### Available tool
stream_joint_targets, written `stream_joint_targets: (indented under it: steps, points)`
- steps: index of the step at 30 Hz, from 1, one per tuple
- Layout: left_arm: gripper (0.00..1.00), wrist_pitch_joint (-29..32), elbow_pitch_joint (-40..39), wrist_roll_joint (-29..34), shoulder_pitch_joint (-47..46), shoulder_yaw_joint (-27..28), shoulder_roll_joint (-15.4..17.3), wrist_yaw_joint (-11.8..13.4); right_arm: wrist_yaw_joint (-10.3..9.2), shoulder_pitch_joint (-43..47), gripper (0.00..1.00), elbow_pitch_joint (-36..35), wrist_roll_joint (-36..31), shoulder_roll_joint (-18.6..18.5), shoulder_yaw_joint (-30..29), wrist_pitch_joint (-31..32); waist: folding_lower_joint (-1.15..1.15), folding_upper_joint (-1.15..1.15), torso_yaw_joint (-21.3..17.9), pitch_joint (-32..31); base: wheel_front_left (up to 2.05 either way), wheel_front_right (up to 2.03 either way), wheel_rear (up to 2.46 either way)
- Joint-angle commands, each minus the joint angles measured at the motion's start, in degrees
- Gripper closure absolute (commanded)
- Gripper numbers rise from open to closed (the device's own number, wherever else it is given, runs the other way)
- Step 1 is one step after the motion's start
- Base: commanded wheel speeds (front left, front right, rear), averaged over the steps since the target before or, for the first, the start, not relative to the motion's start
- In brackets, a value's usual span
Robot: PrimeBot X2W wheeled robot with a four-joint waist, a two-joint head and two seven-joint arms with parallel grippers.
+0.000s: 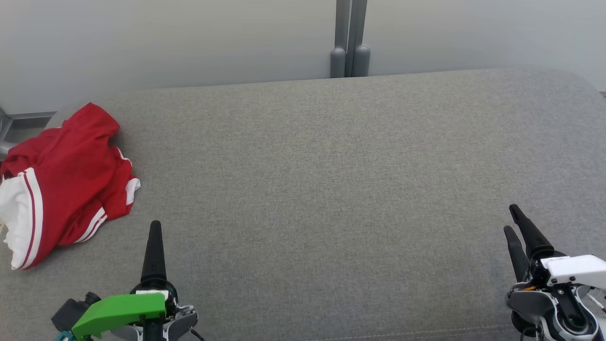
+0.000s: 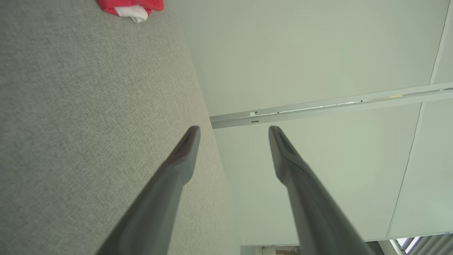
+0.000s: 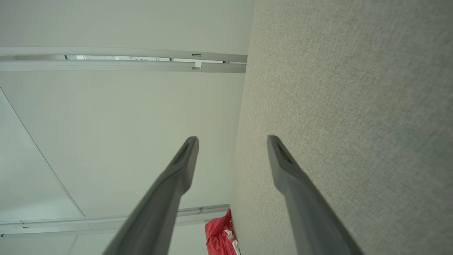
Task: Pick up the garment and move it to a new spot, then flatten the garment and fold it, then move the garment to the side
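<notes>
- Left gripper (image 2: pixel 233 131) and right gripper (image 3: pixel 232 140) hover up close, fingers spread wide, holding nothing
- Red-and-white garment (image 1: pixel 66 184) lies crumpled at the grey cushion's (image 1: pixel 331 189) left edge, nearer the left gripper
- Risk: pinching one loose layer could drag it over that edge
- No readable writing or brand

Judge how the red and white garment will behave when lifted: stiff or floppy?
Probably floppy: the garment lies in soft, bunched folds, so it should hang from one pinch. Likely light, as the fabric looks thin. It may drag, not slide, on the textured grey surface.
</notes>
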Motion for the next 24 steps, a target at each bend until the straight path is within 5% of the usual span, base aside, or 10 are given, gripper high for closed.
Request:
stream_joint_targets:
  steps: [1,24]
  points:
    - [0.0,-0.23,-1.54,2.3,-0.55,0.79,0.05,0.25,0.02,-0.68,0.0,-1.42,-2.05,-0.67,0.88,-1.01,0.0,0.0,0.01,0.0,0.0,0.0,0.0]
    - [0.0,-1.43,-7.39,33.81,2.51,1.56,0.08,8.08,0.02,0.11,0.0,-6.56,-33.47,-0.74,9.26,-10.54,0.0,0.0,0.16,0.03,0.0,0.0,0.0]
